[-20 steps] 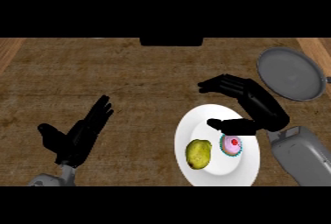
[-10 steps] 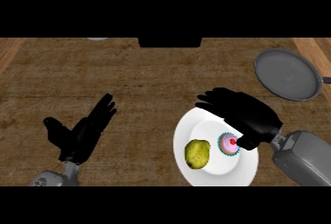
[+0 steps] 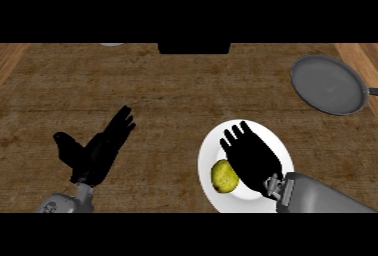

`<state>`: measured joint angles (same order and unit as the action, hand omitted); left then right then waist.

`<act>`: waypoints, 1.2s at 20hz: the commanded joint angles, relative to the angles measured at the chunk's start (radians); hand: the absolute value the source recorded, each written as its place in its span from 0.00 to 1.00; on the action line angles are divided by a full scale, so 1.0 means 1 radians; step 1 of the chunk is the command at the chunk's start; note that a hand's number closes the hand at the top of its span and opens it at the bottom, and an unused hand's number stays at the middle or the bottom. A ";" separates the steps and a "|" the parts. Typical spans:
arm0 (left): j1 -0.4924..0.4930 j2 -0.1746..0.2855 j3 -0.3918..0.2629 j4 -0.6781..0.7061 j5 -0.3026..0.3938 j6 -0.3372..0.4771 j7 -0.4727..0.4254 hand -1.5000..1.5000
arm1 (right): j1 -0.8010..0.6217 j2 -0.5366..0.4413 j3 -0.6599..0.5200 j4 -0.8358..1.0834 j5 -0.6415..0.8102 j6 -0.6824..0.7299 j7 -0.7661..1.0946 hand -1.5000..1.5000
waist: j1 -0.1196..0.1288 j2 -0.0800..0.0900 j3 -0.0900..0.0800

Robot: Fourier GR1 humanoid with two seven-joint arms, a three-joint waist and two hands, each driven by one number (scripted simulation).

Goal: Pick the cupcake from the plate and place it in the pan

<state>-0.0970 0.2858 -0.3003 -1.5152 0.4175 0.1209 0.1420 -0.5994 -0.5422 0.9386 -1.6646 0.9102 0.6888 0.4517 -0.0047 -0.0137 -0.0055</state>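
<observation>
So the cupcake itself doesn't show anywhere. The only spot it could be hiding is under the right hand, on the plate in the lower right, so I can't say how it looks.

Going across: the left hand point(image 3: 92, 152) sits in the lower left over the wooden counter point(image 3: 162, 85), fingers straight and spread, holding nothing. Then there's the white plate point(image 3: 210, 150), with a yellow-green lumpy food item point(image 3: 225, 176) on its left side. The right hand point(image 3: 255, 162) lies flat over the plate's middle, fingers point(image 3: 236, 134) stretched toward the upper left, not curled. The grey pan point(image 3: 328, 85) is in the upper right, well apart from the plate, with its handle cut off at the right edge.
</observation>
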 commanded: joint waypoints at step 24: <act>0.002 -0.105 0.034 -0.046 -0.111 -0.015 0.058 0.50 | 0.218 0.137 0.053 0.007 0.342 0.193 0.249 0.00 | 0.005 0.013 0.006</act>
<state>-0.0812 0.2228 -0.2509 -1.5550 0.3485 0.0826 0.1865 -0.4085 -0.3722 1.0096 -1.6663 1.2162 0.9156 0.7431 0.0019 -0.0009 -0.0001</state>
